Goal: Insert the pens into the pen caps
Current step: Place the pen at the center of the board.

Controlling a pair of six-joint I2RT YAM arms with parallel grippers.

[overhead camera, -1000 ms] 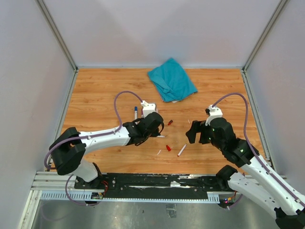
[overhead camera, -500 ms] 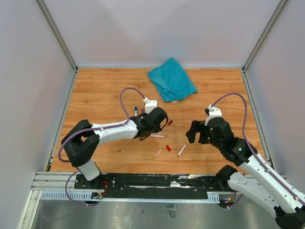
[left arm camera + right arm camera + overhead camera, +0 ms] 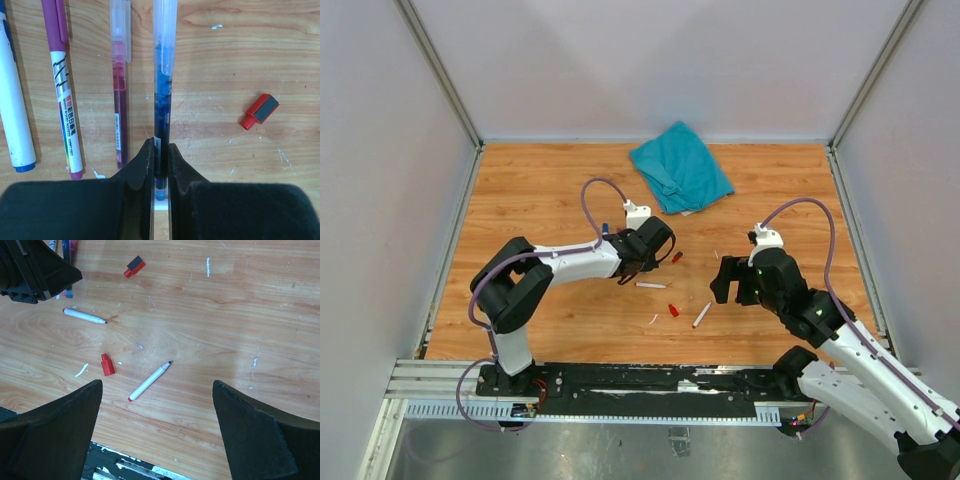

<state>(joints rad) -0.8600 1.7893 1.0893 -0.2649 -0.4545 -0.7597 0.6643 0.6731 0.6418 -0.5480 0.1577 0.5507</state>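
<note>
Two sets: left jaws pinch slim translucent blue pen (image 3: 162, 100); right jaws spread wide, empty.

Bright, even overhead light; soft shadows; mostly sharp focus.

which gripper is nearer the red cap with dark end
Left. The left gripper, shut on a clear blue-ink pen, is beside the dark-ended red cap; the right gripper hangs open farther off.

there are six pens (image 3: 162, 100), two red pen caps (image 3: 107, 365) and one teal cloth (image 3: 680, 165).
</note>
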